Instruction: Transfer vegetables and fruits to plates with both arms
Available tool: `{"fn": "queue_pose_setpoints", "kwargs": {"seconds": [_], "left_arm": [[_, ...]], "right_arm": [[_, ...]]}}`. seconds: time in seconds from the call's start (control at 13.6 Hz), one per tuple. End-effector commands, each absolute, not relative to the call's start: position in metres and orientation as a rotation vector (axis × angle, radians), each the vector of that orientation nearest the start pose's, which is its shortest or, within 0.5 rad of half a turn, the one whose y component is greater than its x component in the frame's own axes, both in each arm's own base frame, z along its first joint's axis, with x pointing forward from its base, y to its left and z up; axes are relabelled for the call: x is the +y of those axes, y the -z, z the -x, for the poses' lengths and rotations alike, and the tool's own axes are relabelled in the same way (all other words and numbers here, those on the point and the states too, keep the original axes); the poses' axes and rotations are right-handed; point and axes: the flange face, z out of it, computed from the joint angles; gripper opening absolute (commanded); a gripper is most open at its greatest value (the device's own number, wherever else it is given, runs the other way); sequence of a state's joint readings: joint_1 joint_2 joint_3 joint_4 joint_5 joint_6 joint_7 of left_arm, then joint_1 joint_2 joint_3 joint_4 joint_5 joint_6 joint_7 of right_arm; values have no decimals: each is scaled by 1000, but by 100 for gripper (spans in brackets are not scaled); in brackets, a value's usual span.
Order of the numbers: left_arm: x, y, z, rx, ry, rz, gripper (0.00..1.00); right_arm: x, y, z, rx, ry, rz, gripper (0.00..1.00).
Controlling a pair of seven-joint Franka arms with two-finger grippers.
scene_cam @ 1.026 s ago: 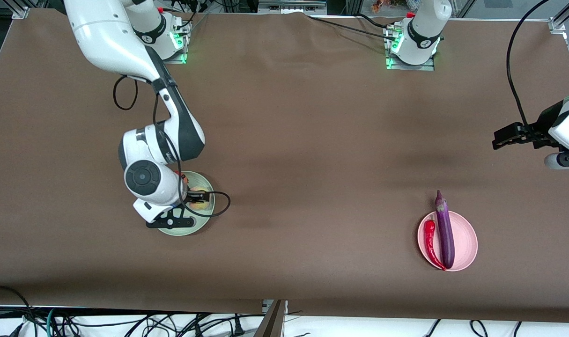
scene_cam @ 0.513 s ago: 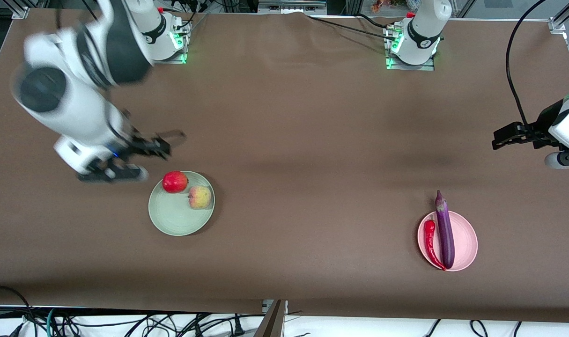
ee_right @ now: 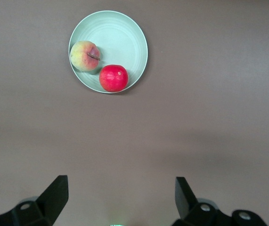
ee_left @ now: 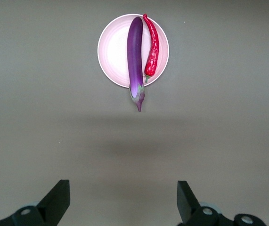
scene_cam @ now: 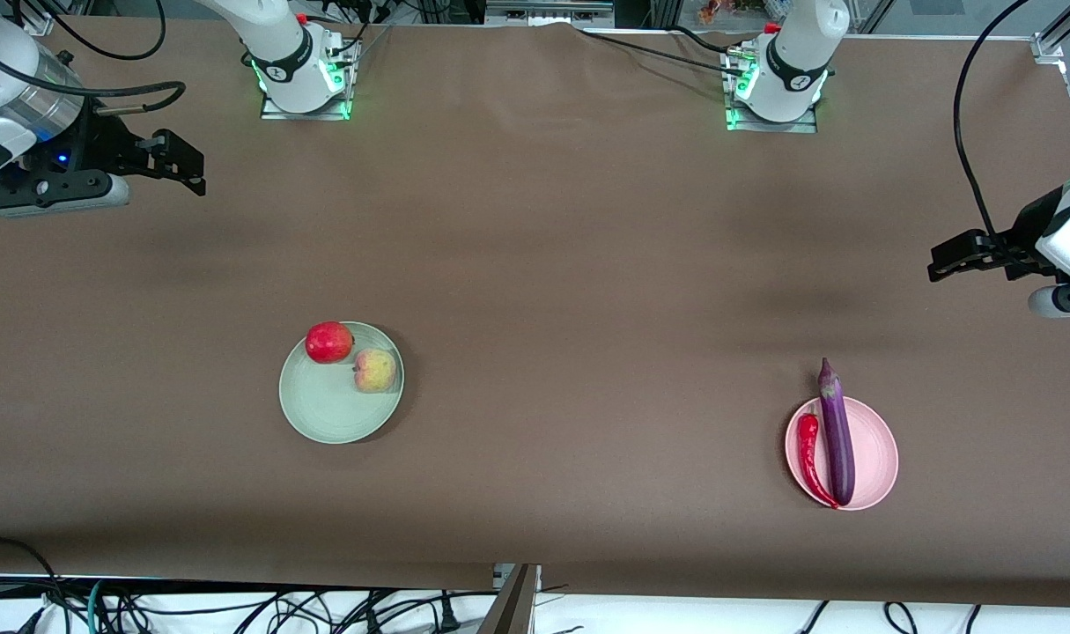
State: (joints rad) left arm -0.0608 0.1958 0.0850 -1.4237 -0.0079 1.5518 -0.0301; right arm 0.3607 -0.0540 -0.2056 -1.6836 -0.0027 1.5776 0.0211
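Fingers of the right gripper (ee_right: pixel 118 195) stand wide apart and hold nothing; it hangs in the air over the brown surface (scene_cam: pixel 535 264) at the right arm's end. Fingers of the left gripper (ee_left: pixel 122 200) are likewise spread wide and empty, up over the surface at the left arm's end. Both arms wait clear of the plates.

Toward the right arm's end lies the mint green plate (scene_cam: pixel 323 414). The red apple (scene_cam: pixel 328 342) sits on its rim, at the edge farther from the front camera, and the yellowish-pink peach (scene_cam: pixel 375 370) rests on the plate just beside it, touching or nearly so.

Toward the left arm's end lies the pink plate (scene_cam: pixel 878 449). The purple eggplant (scene_cam: pixel 836 431) lies lengthwise across it, its stem end sticking out over the rim farther from the front camera. The red chili pepper (scene_cam: pixel 809 458) lies alongside the eggplant on the side toward the right arm's end, following the plate's edge.
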Motion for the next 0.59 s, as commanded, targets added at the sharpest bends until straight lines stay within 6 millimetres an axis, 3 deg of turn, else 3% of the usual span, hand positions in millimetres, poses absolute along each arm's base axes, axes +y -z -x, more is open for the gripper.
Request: {"fn": "queue_pose_setpoints", "kwargs": {"seconds": [0.0, 0.51], "left_arm": [[10, -584, -611, -94, -95, 3137, 100], [10, -584, -611, -97, -95, 3141, 100]], "right_arm": [[75, -609, -530, -268, -115, 3110, 100], [79, -618, -539, -257, -71, 3117, 100]]}}
